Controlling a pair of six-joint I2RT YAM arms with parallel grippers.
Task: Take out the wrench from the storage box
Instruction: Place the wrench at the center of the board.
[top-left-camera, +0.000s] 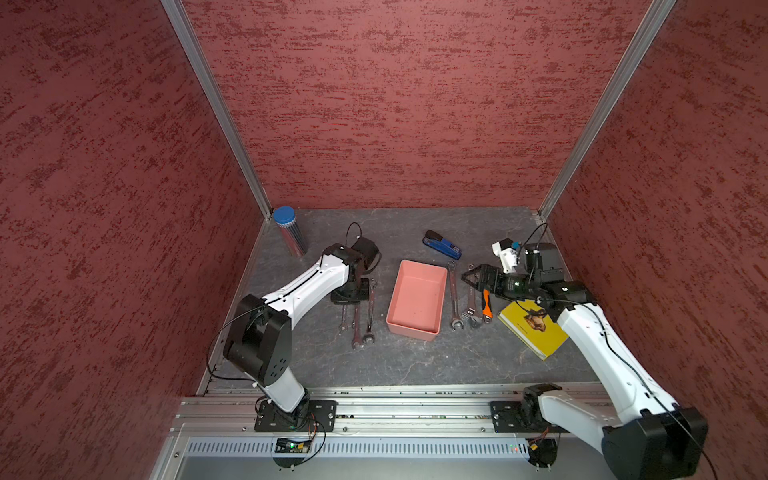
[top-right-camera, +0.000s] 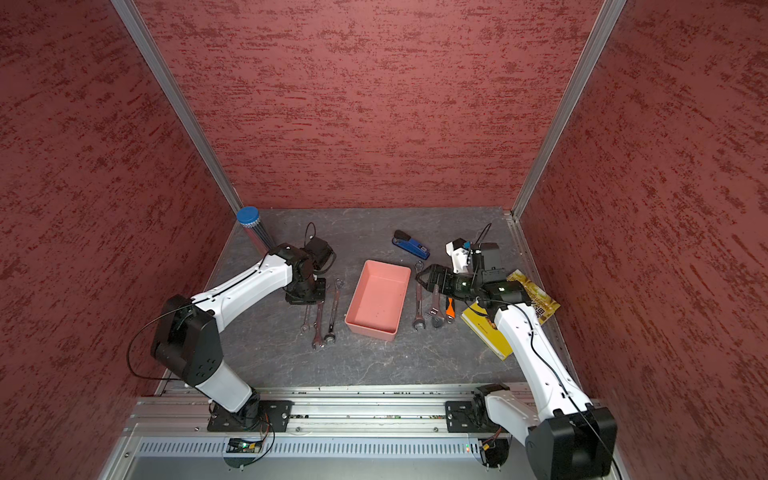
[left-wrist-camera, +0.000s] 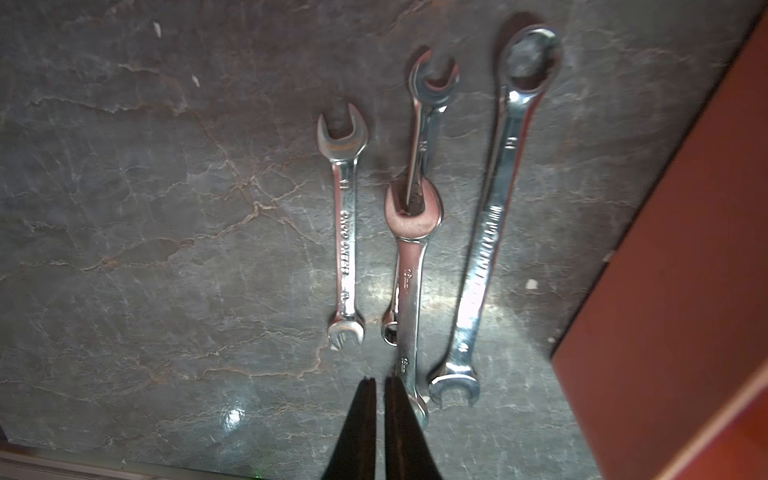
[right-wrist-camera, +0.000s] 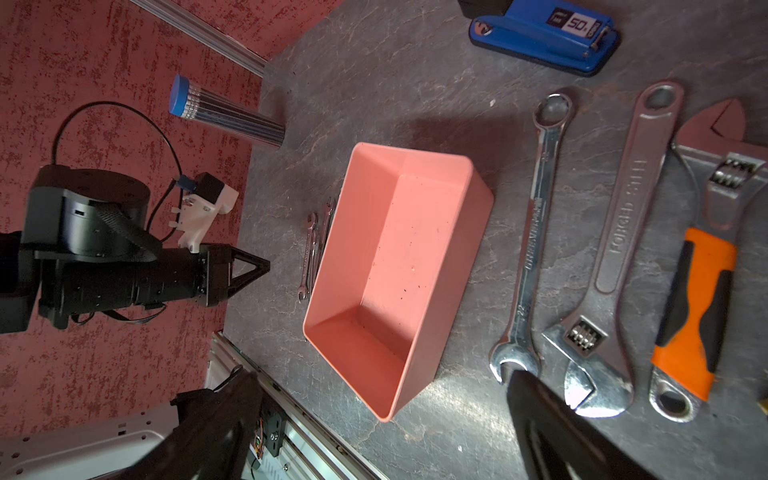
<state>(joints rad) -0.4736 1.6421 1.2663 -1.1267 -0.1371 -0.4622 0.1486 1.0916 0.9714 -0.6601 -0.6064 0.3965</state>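
- Red bumpy walls (top-left-camera: 374, 104) stand around a grey, stone-look table (top-left-camera: 415, 365).
- The pink storage box (top-left-camera: 417, 297) sits in the middle of the table, open side up. Both top views show its bare pink floor.
- Both top views seem to show three wrenches lying side by side on the table, left of the box.
- The left wrist view shows four there: a small wrench (left-wrist-camera: 344, 232), a long wrench (left-wrist-camera: 488, 232) nearest the box, and a middle wrench (left-wrist-camera: 409, 291) lying on top of a thin wrench (left-wrist-camera: 424, 124).
- The left gripper (left-wrist-camera: 379, 386) hangs over these. Its two black fingers (left-wrist-camera: 357, 415) are almost touching, with nothing between them. In the top views the arm hides those fingers.
- The right gripper (top-left-camera: 468, 277) is spread wide and holds nothing.
- The right wrist view shows what lies on the table right of the box: a silver wrench (right-wrist-camera: 534, 232), an adjustable wrench (right-wrist-camera: 619, 216) and an orange-handled wrench (right-wrist-camera: 698, 291).
- A blue stapler (top-left-camera: 442, 245), a pencil tube (top-left-camera: 289, 232) and a yellow book (top-left-camera: 532, 328) are on the table too.
- A gold packet (top-right-camera: 536, 293) shows in a top view only.
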